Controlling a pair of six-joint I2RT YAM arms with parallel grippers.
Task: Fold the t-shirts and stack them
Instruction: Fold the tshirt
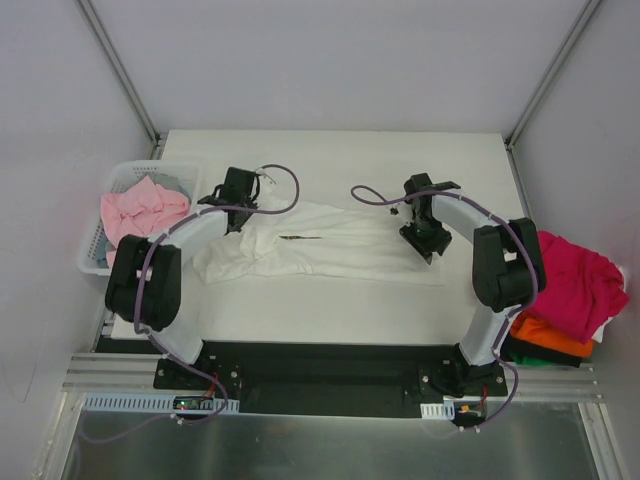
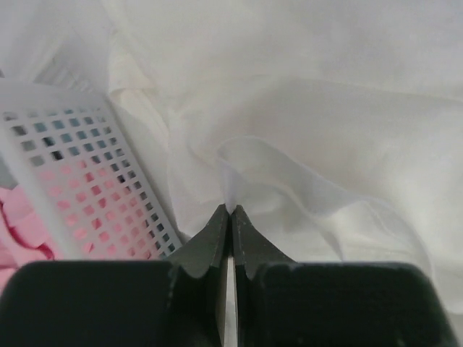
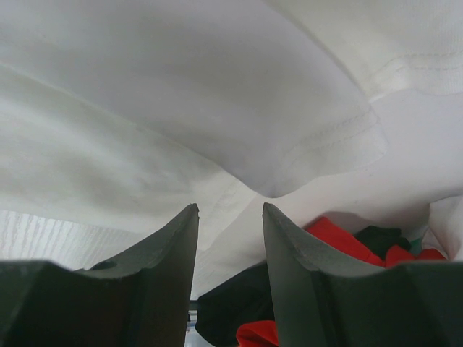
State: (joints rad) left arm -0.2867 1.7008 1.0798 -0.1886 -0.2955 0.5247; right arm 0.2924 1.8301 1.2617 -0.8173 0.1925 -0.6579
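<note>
The white t-shirt (image 1: 340,250) lies across the middle of the surface (image 1: 330,160), long axis running 9 to 3 o'clock. Left claw (image 2: 231,214) is pinched tight on a fold at the 9 o'clock end. Right claw (image 3: 230,217) sits at the 3 o'clock end, jaws parted, cloth just ahead, so that arm looks nearer for the next grab

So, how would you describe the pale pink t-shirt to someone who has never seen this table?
Start at the white table and go to its left edge, where a white lattice basket stands. The pale pink t-shirt lies crumpled in it. It is much lighter than the magenta t-shirt on the right side, and the white t-shirt is spread out mid-table.
</note>
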